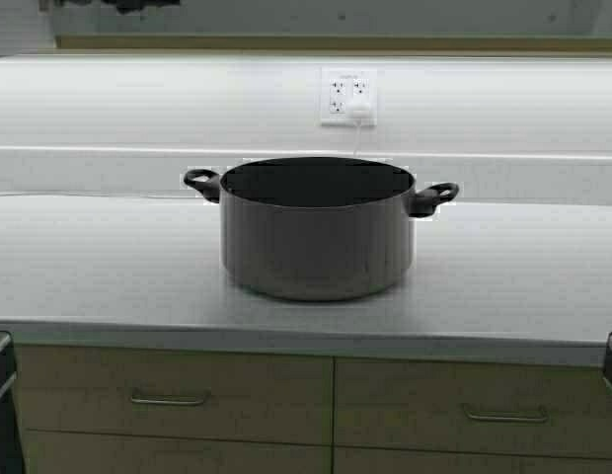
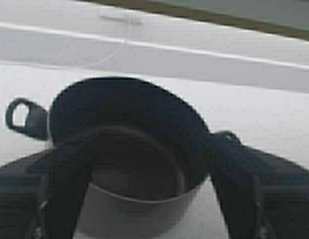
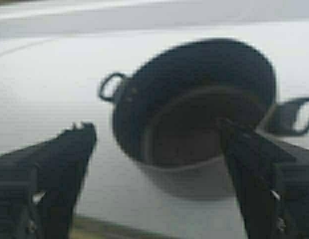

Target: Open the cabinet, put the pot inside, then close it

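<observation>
pot (image 2: pixel 139 164) beyond spread left tool (image 2: pixel 144 199).

We find no legible text, no label, no brand, no number, no sign in any view.

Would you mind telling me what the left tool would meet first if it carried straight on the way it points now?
Most likely the squat dark grey metal pot: the open left tool frames its near wall and black interior, though depth is hard to judge.
</observation>
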Controlling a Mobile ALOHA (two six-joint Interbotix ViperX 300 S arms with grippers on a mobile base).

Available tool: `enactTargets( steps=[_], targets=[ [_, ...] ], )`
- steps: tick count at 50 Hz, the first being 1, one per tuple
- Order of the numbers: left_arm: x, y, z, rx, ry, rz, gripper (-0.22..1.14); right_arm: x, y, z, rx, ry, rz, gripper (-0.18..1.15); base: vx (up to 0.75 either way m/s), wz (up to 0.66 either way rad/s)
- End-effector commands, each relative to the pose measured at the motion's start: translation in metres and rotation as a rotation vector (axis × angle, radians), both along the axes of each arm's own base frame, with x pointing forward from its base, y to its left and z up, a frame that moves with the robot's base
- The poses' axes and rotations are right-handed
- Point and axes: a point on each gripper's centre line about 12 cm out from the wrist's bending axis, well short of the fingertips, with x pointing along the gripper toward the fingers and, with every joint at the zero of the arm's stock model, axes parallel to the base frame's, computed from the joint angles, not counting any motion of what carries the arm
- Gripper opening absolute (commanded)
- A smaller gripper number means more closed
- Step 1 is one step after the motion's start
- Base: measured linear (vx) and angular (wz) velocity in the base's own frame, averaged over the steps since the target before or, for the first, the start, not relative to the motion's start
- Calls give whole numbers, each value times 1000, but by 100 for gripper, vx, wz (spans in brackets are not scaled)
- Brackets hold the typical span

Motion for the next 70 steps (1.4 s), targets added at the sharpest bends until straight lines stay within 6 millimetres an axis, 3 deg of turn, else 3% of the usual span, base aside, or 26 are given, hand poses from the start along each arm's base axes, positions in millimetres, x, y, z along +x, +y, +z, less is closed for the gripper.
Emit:
enactTargets(
  steps=[1, 10, 16, 20, 35, 44, 50, 62, 70],
  targets=[
    [-1, 4, -16, -104, -1, 48, 102, -2, 3, -25, 80, 26, -103, 102, 0, 0],
    [-1, 12, -63, -226, 7, 127, 102, -15, 5, -76, 218, 26, -284, 102, 0, 0],
    [4, 11, -99, -291, 33, 149, 102, -18, 0, -114, 246, 53, -329, 102, 0, 0],
    [8, 12, -121, -340, 37, 157, 102, -18, -1, -129, 256, 46, -340, 102, 0, 0],
    [42, 15, -192, -645, 102, 130, 102, -12, 6, -195, 437, 61, -359, 102, 0, 1],
    [54, -4, -195, -664, 113, 10, 102, -20, -5, -223, 493, 49, -399, 102, 6, 4],
    [56, -7, -192, -674, 103, -5, 102, -26, -12, -234, 488, 40, -408, 102, 13, -3],
    [59, 8, -200, -675, 82, 123, 102, -23, -4, -253, 489, 46, -373, 102, 15, -6],
    [75, 24, -207, -689, 56, 184, 102, -7, 6, -258, 557, -7, -369, 102, 11, -2]
  ],
)
